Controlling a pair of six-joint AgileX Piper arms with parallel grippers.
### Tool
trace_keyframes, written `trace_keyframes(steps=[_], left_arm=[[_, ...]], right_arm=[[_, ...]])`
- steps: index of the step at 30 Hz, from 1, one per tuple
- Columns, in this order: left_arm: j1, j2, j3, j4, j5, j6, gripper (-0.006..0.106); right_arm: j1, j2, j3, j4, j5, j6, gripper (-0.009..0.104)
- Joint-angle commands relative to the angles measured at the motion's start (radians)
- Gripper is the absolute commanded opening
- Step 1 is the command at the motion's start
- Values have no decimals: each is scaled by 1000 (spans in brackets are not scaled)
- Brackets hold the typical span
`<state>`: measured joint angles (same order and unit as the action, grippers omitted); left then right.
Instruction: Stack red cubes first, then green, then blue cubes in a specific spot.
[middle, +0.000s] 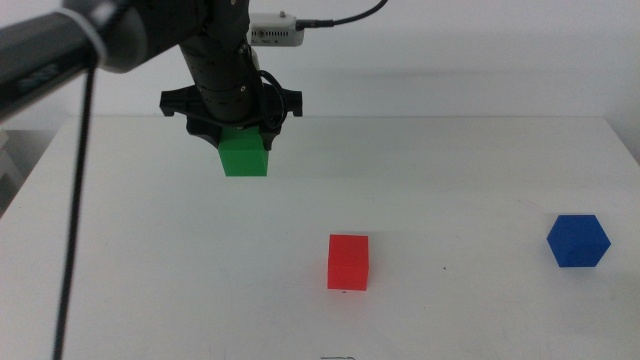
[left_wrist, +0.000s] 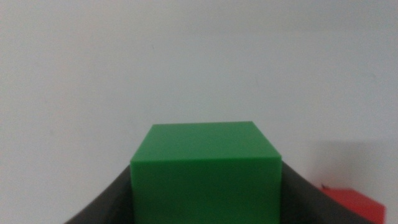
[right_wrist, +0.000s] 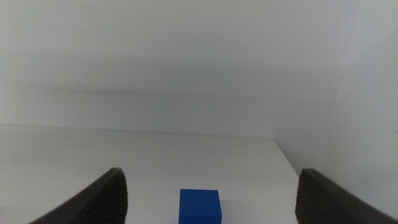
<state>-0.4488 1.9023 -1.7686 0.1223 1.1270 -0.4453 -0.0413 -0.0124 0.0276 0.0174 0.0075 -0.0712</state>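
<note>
White matte tabletop (middle: 150, 290), plain pale wall behind; a few tiny dark specks on the surface near the red cube. No containers in view.

Left gripper (middle: 240, 130) over the table, left of centre — pinching green cube (middle: 244, 156) between both dark jaws, cube appearing lifted clear of the surface. Left wrist view: green cube (left_wrist: 206, 173) filling the gap between the jaws, top face level, jaw surfaces pressed against both side faces. Black cable hanging from the left arm down the left side of the middle view.

Red cube (middle: 348, 262) resting on the table near centre-front, well apart from the green cube; a corner of it (left_wrist: 356, 204) visible in the left wrist view beside the jaw.

Blue cube (middle: 578, 241) resting on the table at far right, turned corner-on, well apart from the red cube.

Right gripper (right_wrist: 211, 199) out of the middle view; jaws spread wide, nothing between them — blue cube (right_wrist: 199, 206) on the table ahead, roughly centred between the jaws.
</note>
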Motion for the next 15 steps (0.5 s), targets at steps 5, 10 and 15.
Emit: trace_keyframes(steps=[5, 10, 15], left_arm=[[-101, -145, 68, 22, -6, -126, 23], [-190, -140, 77, 20, -15, -211, 23], [-257, -103, 67, -12, -23, -248, 23]], right_arm=[[-5, -15, -11, -11, -76, -10, 71], [-5, -15, -11, -11, -76, -10, 71], [-5, -15, -11, -11, -76, -10, 71]])
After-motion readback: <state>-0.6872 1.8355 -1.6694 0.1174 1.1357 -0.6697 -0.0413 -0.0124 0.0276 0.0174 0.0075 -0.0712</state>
